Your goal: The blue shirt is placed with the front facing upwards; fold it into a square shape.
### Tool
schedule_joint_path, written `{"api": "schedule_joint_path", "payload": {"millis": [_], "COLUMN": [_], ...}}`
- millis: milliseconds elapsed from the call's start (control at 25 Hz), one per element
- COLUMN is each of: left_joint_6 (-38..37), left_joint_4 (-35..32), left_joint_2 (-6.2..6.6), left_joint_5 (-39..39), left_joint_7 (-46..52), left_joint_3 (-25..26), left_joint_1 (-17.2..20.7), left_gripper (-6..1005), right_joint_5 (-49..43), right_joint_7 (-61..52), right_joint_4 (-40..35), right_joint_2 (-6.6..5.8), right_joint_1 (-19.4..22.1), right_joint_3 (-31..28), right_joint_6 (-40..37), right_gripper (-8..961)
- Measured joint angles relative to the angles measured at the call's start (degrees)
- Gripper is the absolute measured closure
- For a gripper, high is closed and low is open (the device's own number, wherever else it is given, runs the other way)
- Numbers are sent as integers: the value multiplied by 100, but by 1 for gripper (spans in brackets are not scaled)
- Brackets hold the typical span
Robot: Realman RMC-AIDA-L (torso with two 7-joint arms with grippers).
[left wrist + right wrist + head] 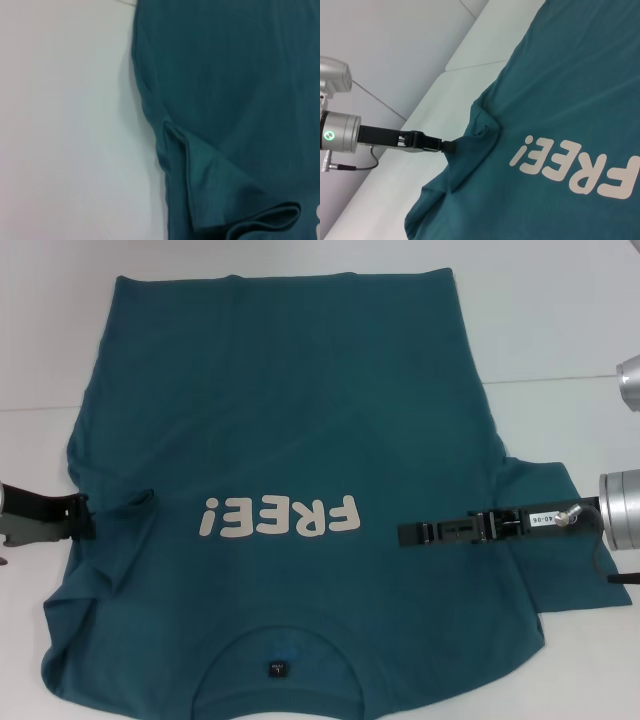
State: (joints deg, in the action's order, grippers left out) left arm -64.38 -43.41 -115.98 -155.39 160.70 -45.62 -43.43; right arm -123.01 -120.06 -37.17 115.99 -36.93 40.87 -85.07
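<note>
The blue shirt [290,430] lies flat on the white counter [560,320] with its front up, collar nearest the robot, and the cream "FREE!" print [278,516] serves as the landmark. To the left of the print, the left gripper [88,516] sits at the shirt's side edge, where the left sleeve [210,190] is already turned in over the body; its fingers are at a bunched ridge of that cloth, though whether they have fully closed on it I cannot tell, as the pinch itself is partly hidden. To the right of the print, the right gripper [412,533] reaches in low over the chest, over the still-spread right sleeve [545,530]; its fingers are not holding fabric, though whether they are parted, I cannot tell. The risk: a thin pinch could slip, or drag extra layers, skewing the fold.
</note>
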Motion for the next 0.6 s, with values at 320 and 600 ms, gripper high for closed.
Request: {"api": "schedule_joint_path", "payload": {"millis": [320, 600], "left_joint_6": [-596, -829], "left_joint_4": [-399, -375], "left_joint_2": [-34, -70], "left_joint_5": [583, 1135], "left_joint_7": [-242, -373], "left_joint_3": [40, 9], "left_joint_1": [22, -9], "left_gripper": [962, 993], "right_joint_5": [6, 4], "right_joint_7": [6, 18], "right_joint_4": [0, 1], "right_joint_2": [-8, -6], "right_joint_1": [22, 41], "right_joint_3": [0, 0], "right_joint_6": [-1, -1], "right_gripper": [43, 43]}}
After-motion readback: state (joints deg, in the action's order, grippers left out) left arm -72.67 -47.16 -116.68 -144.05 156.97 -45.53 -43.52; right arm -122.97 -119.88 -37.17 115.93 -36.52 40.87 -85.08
